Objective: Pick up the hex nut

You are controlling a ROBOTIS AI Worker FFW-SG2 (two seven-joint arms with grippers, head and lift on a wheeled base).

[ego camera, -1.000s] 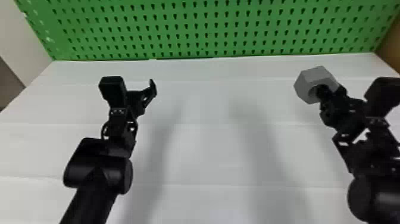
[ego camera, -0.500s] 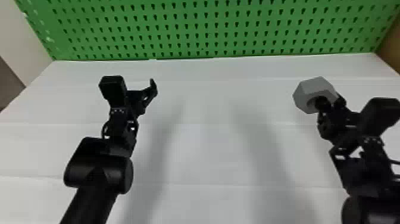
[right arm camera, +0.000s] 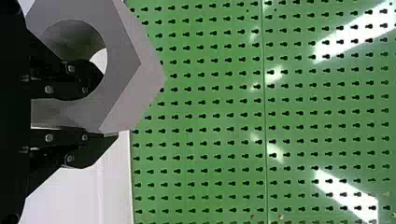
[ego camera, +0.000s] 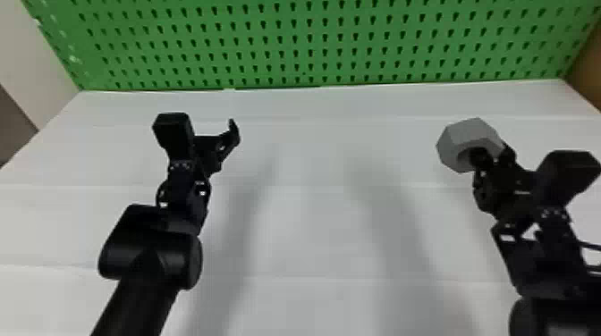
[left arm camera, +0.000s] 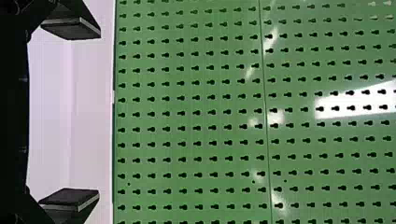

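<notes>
Right gripper (ego camera: pixel 493 156) is holding the nut (ego camera: pixel 471 133) by its wall, one finger inside the hole and the other against the outside, while left gripper (ego camera: pixel 213 135) stands wide on the left side, with nothing between its fingers. White is the table (ego camera: pixel 313 214), which extends from the near part to the far part, and at its far edge stands the green board (ego camera: pixel 317 31) with many small holes. As for the nut, it is grey, located on the right, toward the far side.
</notes>
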